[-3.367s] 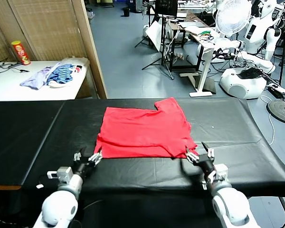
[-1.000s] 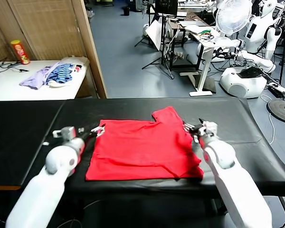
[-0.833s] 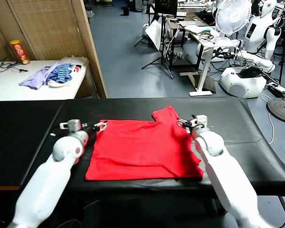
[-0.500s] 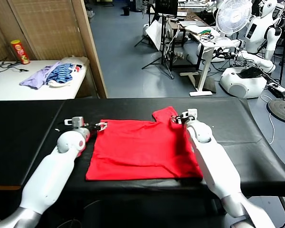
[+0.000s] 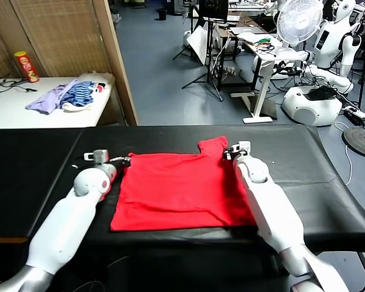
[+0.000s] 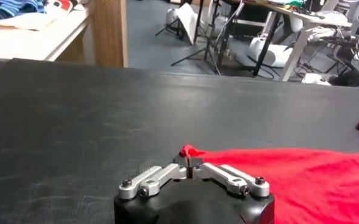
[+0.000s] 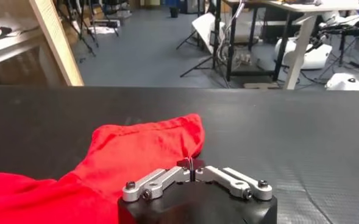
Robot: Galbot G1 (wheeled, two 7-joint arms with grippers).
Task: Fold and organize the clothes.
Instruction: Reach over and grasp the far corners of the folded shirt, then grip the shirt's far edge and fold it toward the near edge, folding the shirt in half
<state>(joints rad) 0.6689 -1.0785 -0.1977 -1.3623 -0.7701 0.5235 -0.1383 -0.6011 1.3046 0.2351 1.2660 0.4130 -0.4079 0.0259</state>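
One black worktop [image 5: 42,158] fills the lower half of the head view, with one red T-shirt [image 5: 179,188] lying flat at its centre. Two hands pinch the shirt's far edge: the left hand [image 5: 125,161] is clenched on the upper-left corner, the right hand [image 5: 229,152] on the upper-right sleeve.

I'm in a robotics lab: beyond my black counter [image 5: 42,176] stand white robots [image 5: 328,36], a fan [image 5: 298,21], tripods and cluttered desks.

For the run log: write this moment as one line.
left gripper: shut on far left corner of red cotton T-shirt | right gripper: shut on its far right edge by sleeve | shirt flat on black table
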